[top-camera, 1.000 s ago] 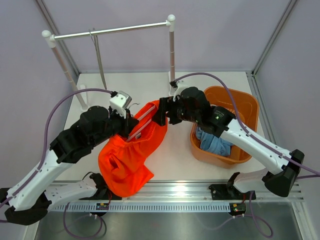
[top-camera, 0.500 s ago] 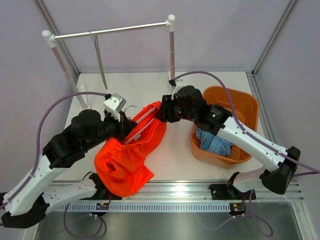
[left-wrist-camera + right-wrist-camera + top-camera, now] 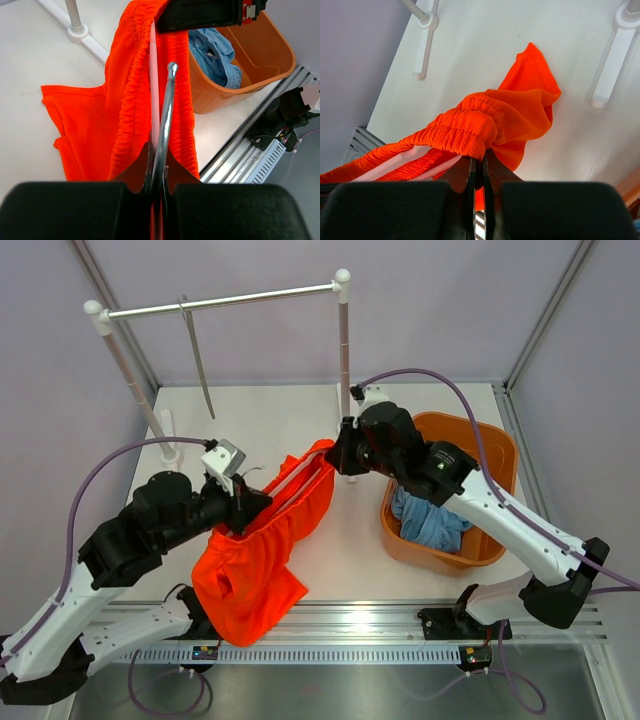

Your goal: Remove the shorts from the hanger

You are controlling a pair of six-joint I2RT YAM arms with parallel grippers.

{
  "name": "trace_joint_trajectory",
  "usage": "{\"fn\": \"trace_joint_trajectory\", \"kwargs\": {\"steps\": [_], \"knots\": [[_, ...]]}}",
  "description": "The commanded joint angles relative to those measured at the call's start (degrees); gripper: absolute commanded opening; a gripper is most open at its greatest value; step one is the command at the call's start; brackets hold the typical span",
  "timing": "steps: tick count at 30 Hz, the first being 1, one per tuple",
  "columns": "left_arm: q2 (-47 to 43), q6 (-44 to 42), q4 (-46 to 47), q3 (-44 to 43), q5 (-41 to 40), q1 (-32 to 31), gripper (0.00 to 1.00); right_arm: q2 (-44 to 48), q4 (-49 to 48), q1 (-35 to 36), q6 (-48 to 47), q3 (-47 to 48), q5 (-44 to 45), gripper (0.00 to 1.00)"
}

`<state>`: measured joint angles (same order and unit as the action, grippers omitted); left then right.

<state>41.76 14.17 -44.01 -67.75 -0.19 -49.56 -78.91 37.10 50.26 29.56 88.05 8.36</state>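
At the near edge of the worktop, one leg of the orange shorts lies spread flat. Its hem reaches the metal strip in front of the arm bases.

Just behind it is the left gripper. Its jaws are closed tight on the metal neck of the hanger, and the wire's rounded tip pokes out past the fingers. The hanger's white bar runs away from the gripper on a slant. The gathered elastic waistband of the orange shorts is bunched along both sides of it, so the garment is on the hanger, raised at the waist and trailing down to the worktop.

At the far end of the bar is the right gripper. Its jaws are nearly together, pinching the waistband edge, and orange cloth shows in the slit between the fingers. Beyond the pinch a loose flap of cloth folds over and hangs toward the worktop.

To the right stands an orange plastic tub. The light blue shorts lie crumpled inside it, against its near wall.

Farthest back, a white garment rail spans two posts. A thin grey piece hangs from it, possibly a second hanger seen edge-on, but it is too slim to say.
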Motion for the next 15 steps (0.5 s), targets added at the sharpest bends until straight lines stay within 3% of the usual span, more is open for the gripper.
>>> {"fn": "trace_joint_trajectory", "kwargs": {"steps": [1,15], "knots": [[-3.87,0.94,1.38,-0.02,3.70,-0.27,0.00,-0.19,2.62,-2.18,-1.08,3.79,9.04,0.00],[-7.48,-0.38,3.57,-0.63,5.02,-0.27,0.00,-1.06,2.97,-4.38,-1.26,2.47,6.24,0.00]]}}
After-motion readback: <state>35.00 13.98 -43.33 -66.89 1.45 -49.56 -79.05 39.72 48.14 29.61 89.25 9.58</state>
